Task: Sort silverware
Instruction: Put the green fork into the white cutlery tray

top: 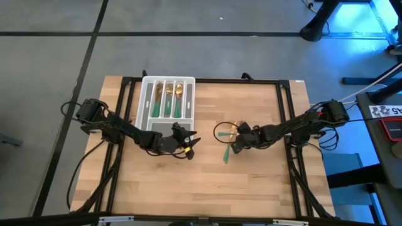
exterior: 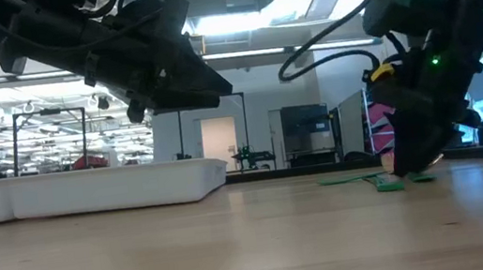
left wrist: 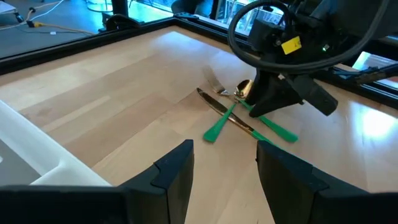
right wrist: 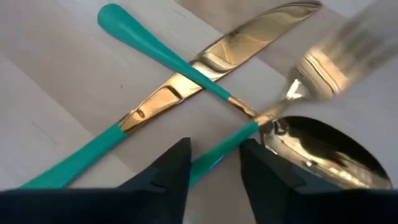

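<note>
From above, a light wooden table (top: pixel 207 169) with a black frame carries a white compartmented plastic tray (top: pixel 144 100) near its far edge, with several gold-headed, green-handled pieces of sorted silverware (top: pixel 168 100) lying lengthwise in its slots. The left gripper (top: pixel 186 143) hovers just in front of the tray's near end. The right gripper (top: pixel 233 145) is down at the table's middle over three loose pieces (top: pixel 227 152), a black cable loop (top: pixel 221 130) curling beside it.

At table height, the tray (exterior: pixel 88 190) sits low at left under the raised left arm (exterior: pixel 116 48); the right gripper (exterior: pixel 409 164) touches down on green handles (exterior: pixel 388 181), hiding most of them.

The left wrist camera shows its own fingers (left wrist: pixel 174 180) spread with nothing between them, and beyond them the crossed pieces (left wrist: pixel 227 118), partly covered by the right gripper (left wrist: pixel 264 106).

The right wrist camera shows a knife (right wrist: pixel 186 81) crossed with a spoon (right wrist: pixel 236 99), and a fork (right wrist: pixel 317 152) whose green handle runs between the right fingers (right wrist: pixel 168 168), which straddle it; I cannot tell whether they pinch it yet.
</note>
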Robot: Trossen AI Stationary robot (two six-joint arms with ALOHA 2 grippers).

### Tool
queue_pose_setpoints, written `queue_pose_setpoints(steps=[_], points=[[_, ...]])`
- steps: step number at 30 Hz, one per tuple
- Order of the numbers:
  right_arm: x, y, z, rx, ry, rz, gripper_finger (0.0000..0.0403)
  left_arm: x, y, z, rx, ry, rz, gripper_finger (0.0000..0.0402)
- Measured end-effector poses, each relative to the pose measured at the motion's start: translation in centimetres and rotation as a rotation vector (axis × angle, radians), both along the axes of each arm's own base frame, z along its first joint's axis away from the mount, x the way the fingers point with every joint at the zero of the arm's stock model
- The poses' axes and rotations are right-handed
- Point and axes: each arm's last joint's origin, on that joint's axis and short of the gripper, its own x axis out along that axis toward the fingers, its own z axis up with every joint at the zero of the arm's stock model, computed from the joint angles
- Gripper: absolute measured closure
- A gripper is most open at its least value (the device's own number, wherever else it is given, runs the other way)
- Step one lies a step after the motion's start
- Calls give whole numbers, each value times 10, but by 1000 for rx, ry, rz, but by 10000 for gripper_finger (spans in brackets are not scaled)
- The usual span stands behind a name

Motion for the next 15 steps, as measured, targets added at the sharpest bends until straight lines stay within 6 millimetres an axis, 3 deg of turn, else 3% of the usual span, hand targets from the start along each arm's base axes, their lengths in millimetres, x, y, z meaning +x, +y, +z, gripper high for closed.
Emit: queue_pose_setpoints(steps=[9,15], points=[[-4,1,0,-64,56,105,387,0,0,0,-14,-5,5,238],[-9,8,12,-79,15,157,380,0,0,0,-15,-6,5,238]])
